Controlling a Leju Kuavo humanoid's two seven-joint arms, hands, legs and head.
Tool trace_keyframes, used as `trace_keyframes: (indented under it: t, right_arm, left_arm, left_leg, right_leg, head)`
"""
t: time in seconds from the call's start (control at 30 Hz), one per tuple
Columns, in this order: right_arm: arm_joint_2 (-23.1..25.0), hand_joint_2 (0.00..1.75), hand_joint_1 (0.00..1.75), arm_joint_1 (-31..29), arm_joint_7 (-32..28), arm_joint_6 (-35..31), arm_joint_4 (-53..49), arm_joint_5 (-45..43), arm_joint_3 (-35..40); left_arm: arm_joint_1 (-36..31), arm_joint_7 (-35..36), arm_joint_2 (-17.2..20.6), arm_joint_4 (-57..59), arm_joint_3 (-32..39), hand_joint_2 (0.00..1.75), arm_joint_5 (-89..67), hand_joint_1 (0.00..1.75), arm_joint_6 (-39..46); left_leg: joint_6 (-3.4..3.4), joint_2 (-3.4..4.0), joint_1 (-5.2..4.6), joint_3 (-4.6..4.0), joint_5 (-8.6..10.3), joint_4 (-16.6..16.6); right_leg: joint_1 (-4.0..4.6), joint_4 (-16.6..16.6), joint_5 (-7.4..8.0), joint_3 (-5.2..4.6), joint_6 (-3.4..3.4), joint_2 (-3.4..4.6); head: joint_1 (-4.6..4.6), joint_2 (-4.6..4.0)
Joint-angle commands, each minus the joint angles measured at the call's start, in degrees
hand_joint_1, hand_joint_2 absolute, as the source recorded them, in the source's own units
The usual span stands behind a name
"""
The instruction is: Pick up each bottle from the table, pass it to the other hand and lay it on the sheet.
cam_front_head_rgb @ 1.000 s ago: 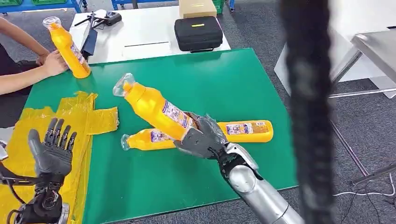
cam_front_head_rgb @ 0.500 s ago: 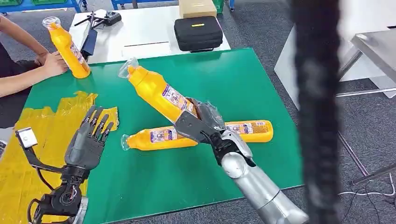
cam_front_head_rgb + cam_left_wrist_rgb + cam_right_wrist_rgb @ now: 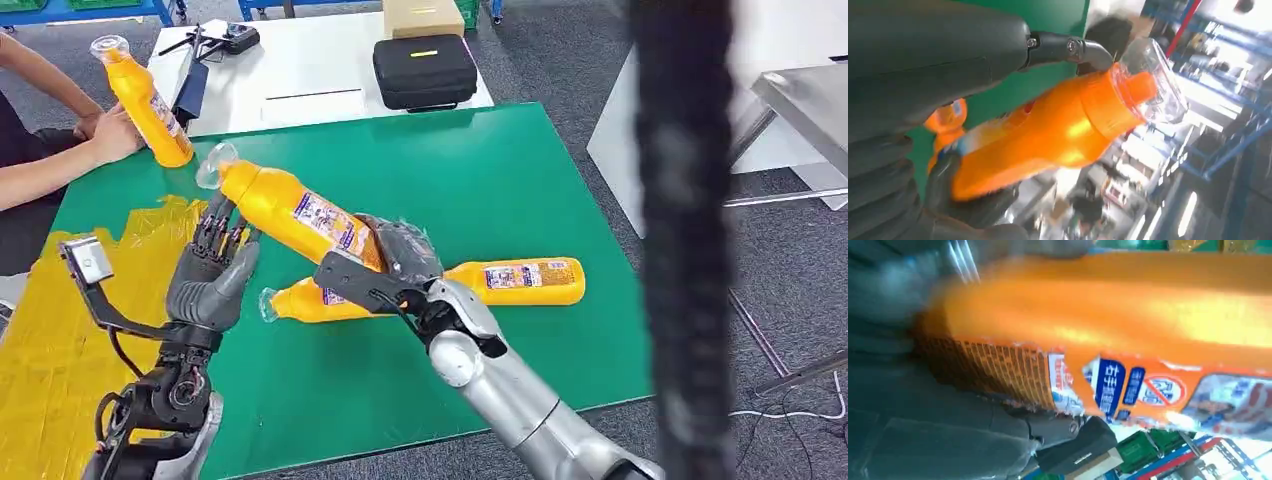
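Right hand [image 3: 385,268] gripping tilted bottle [image 3: 290,212], left hand [image 3: 212,275] fingers under its neck

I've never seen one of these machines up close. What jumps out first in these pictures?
Mid-air over the green table, the right hand grips an orange bottle by its base, clear cap pointing at the left hand, whose fingers reach up by the bottle's neck. Two more orange bottles lie flat on the table behind it. At the far left corner a person's hand steadies a fourth bottle standing upright.
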Motion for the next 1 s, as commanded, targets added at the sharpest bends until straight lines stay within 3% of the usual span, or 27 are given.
trace_keyframes:
  t: [0.03,0.2,0.7,0.73,0.77,1.0]
  right_arm:
    - [2.8,1.75,1.75,-4.3,0.5,0.9,5.0,3.1,9.7]
    - [3.3,1.75,1.75,-7.7,-0.7,-0.6,9.5,5.3,15.9]
    - [4.8,1.75,1.75,-8.8,-0.1,-0.5,14.2,3.9,21.2]
    - [4.8,1.75,1.75,-9.0,0.2,-0.3,14.6,3.5,21.5]
    - [4.7,1.75,1.75,-9.0,0.3,-0.2,14.8,3.3,21.6]
    - [4.7,1.75,1.75,-9.1,0.7,1.3,17.8,1.9,22.8]
  left_arm:
    - [-5.4,1.5,-2.7,7.4,-2.0,1.75,0.1,0.00,2.8]
    - [-7.1,3.3,-4.3,9.4,-3.0,1.75,4.9,0.00,3.2]
    - [-9.7,4.7,-5.5,12.6,-6.5,1.75,13.1,0.00,1.0]
    - [-9.8,3.8,-5.6,12.3,-6.6,1.75,13.5,1.48,1.3]
    - [-9.7,3.2,-5.5,12.0,-6.6,1.75,13.5,1.75,1.3]
    - [-9.1,0.7,-4.9,9.7,-5.2,1.75,12.0,1.75,3.6]
  left_leg:
    - [-0.16,0.01,0.07,0.18,-0.10,0.0]
    - [-0.17,0.00,0.04,0.23,-0.11,0.0]
    - [-0.22,-0.16,0.08,0.27,-0.13,0.1]
    - [-0.18,-0.15,0.06,0.21,-0.08,0.0]
    - [-0.11,-0.11,0.03,0.10,-0.03,0.0]
    - [-0.20,-0.14,0.10,0.26,-0.12,0.0]
  right_leg:
    - [0.06,0.0,-0.10,0.20,-0.02,-0.09]
    - [0.03,0.0,-0.12,0.24,-0.01,-0.10]
    - [0.10,0.0,-0.19,0.33,-0.01,-0.30]
    - [0.08,0.0,-0.14,0.25,0.00,-0.26]
    - [0.05,0.0,-0.07,0.13,0.01,-0.18]
    - [0.12,0.0,-0.18,0.30,0.00,-0.29]
  head:
    - [0.02,0.00]
    - [-0.02,0.00]
    - [-0.02,0.00]
    - [0.02,0.00]
    - [0.00,0.00]
    - [-0.02,0.00]
